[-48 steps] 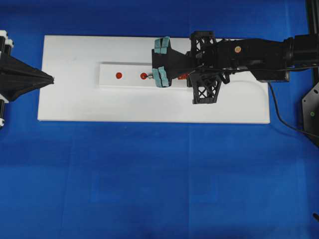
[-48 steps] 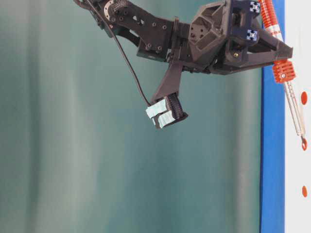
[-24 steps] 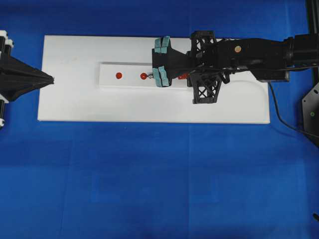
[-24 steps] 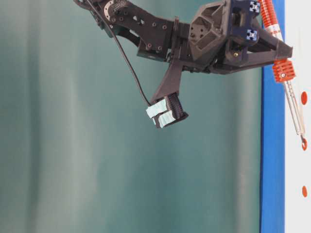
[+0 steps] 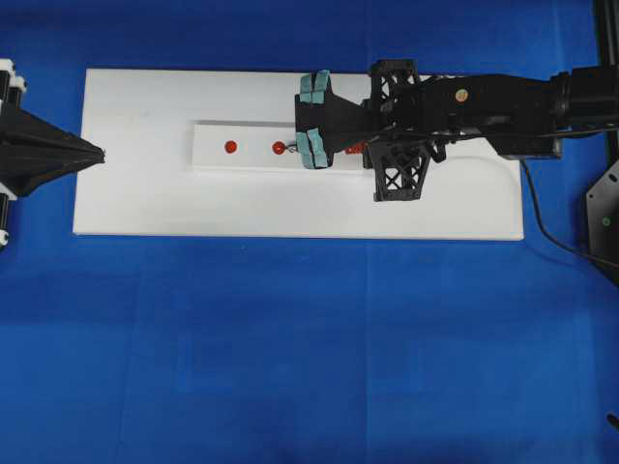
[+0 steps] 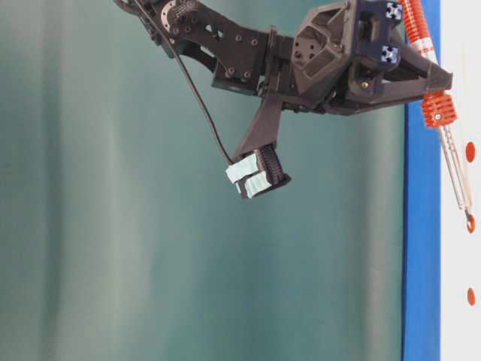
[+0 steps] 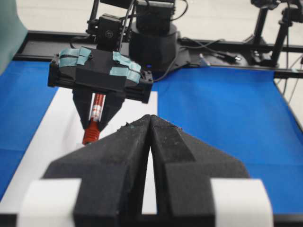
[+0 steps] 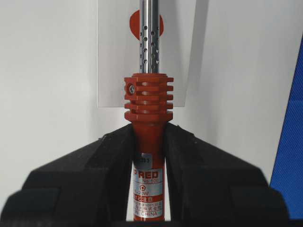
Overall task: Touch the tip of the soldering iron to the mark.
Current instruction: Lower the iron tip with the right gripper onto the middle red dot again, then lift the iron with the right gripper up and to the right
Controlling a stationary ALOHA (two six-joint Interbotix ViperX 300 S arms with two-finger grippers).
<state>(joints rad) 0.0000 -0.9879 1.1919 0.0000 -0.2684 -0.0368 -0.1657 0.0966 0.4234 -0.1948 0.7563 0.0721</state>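
Overhead view: right gripper (image 5: pixel 311 118) clamped on soldering iron (image 8: pixel 147 142), tip pointing toward 9 o'clock onto red mark (image 5: pixel 279 148) on white strip (image 5: pixel 208 135). Left gripper (image 5: pixel 97 153) pressed together, parked at 9 o'clock.

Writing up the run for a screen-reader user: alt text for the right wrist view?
The right hand grips the red handle of the soldering iron between two black fingers, its perforated metal shaft running straight up out of frame. Behind it lies a white strip bearing a red mark, on a white board.
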